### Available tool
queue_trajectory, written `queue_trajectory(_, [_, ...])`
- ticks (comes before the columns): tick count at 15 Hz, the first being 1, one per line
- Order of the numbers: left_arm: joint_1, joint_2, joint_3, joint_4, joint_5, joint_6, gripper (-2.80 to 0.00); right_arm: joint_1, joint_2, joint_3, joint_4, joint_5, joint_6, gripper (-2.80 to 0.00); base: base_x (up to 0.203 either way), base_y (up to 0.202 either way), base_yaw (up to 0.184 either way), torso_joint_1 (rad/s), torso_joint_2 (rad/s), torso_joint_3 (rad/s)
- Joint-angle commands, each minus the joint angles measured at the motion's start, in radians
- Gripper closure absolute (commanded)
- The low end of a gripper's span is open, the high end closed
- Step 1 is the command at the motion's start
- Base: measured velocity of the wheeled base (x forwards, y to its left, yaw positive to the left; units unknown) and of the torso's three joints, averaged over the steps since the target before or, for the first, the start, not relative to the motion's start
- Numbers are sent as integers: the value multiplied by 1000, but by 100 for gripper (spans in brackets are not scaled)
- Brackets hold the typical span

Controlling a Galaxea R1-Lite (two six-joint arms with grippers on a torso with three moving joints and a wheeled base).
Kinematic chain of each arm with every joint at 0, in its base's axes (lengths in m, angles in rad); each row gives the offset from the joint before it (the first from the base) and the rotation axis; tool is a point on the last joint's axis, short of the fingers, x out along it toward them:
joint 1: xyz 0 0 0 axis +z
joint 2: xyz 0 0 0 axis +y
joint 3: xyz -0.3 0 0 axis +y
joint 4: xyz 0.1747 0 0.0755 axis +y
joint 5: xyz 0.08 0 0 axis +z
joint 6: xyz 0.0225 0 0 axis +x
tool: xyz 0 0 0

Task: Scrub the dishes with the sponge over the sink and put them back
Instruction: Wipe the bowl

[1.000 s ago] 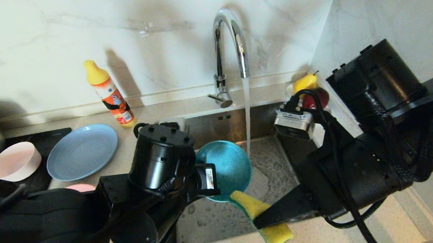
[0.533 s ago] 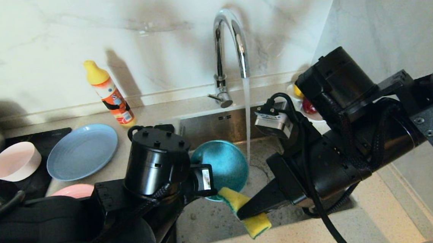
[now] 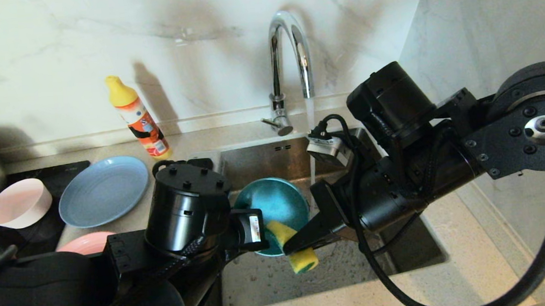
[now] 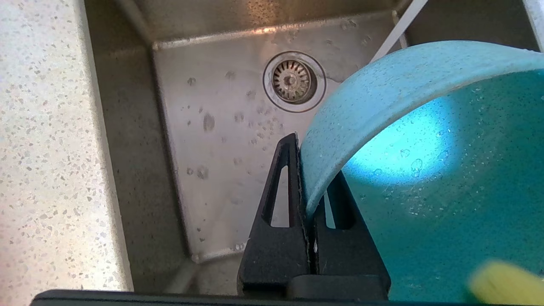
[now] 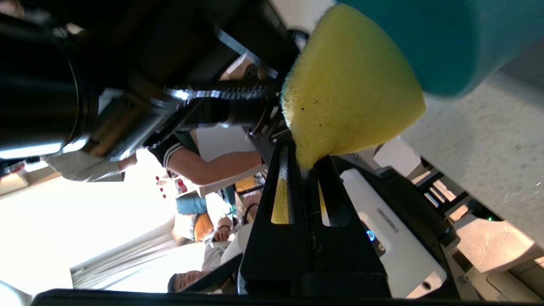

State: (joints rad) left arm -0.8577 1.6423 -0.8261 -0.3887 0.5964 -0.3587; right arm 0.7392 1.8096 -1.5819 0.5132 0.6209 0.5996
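The teal bowl, tilted over the sink, is pinched at its near-left rim by the left gripper. The sponge, nipped by the right gripper, lies against the bowl's near-right edge.

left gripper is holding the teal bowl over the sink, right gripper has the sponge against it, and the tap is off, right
Not quite: the tap is running. The head view shows a stream of water falling from the spout into the sink. The rest holds: the left gripper pinches the teal bowl by its rim over the sink, and the right gripper holds the sponge against it.
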Motion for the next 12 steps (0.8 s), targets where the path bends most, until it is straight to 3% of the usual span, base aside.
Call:
queue_trajectory(1, [-5,-7,7,-2,3,-2,0,-11,21,-16,2,3,3,0,0,0,0,0,0,0])
queue_trajectory(12, [-52,-7,12,-2,6,0,0,-49,59,-74,-4,3,0,0,0,0,0,0,0,0])
